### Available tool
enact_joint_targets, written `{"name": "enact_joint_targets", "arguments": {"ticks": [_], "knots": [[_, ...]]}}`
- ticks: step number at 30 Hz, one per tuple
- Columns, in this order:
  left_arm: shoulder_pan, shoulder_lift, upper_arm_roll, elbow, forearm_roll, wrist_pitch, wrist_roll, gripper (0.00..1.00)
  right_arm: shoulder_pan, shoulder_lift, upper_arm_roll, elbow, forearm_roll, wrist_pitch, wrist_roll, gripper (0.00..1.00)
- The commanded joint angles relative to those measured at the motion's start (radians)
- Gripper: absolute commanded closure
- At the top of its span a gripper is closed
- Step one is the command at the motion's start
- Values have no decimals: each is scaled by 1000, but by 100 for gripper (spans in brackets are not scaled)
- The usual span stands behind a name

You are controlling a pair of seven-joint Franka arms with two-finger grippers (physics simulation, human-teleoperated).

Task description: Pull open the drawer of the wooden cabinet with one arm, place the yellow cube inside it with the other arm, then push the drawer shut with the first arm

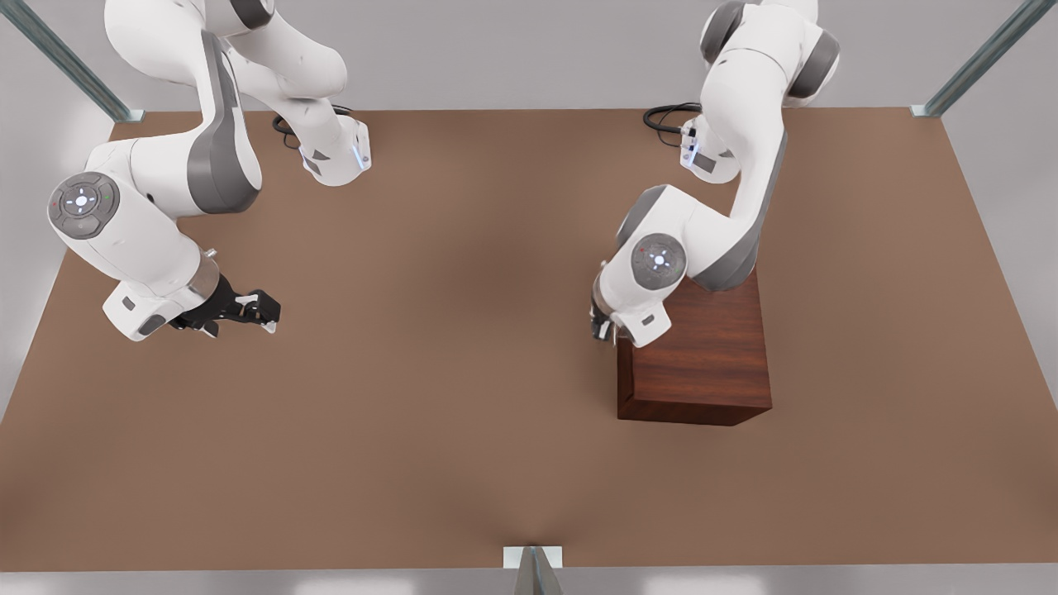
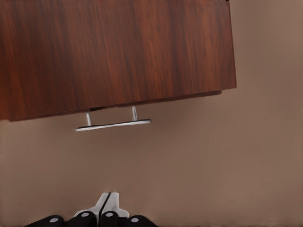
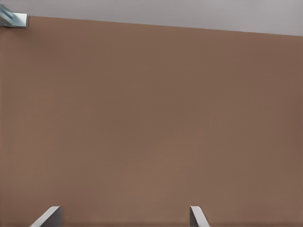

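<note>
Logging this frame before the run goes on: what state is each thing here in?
wooden cabinet: upright on the table.
drawer: closed.
handle: free, ungripped.
left gripper: shut, just short of the handle.
right gripper: open, empty, waiting over bare table at the front view's left.

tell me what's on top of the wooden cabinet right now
Nothing rests on the wooden cabinet; its visible top is bare. The left arm hangs over its far part and hides that, its left gripper beside the drawer handle.
</note>
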Motion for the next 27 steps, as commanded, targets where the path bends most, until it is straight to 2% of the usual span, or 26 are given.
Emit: {"name": "enact_joint_targets", "arguments": {"ticks": [1,3,5,7,9,11,14,19,27], "knots": [[2,-11,1,10,-34,-134,154,79,1,0,0,1,1,-1,0,0],[91,-59,-1,10,-34,-205,477,79,-1,0,0,1,1,-1,0,0],[194,-74,-1,10,-8,-219,864,0,-1,0,0,1,1,-1,-1,0],[309,-122,1,10,67,-219,1422,0,1,0,0,2,1,1,0,0],[362,-165,2,10,144,-219,1711,0,-1,0,0,2,1,-1,0,0],[408,-226,7,-6,144,-209,1786,0,1,0,0,2,1,-1,0,0],[393,-274,7,-33,158,-206,1877,0,1,0,0,2,1,-1,-2,0],[379,-266,7,-31,167,-165,2015,0,1,0,0,4,1,1,0,0],[370,-243,4,-17,167,-153,2012,0,1,0,2,4,1,1,2,0]]}}
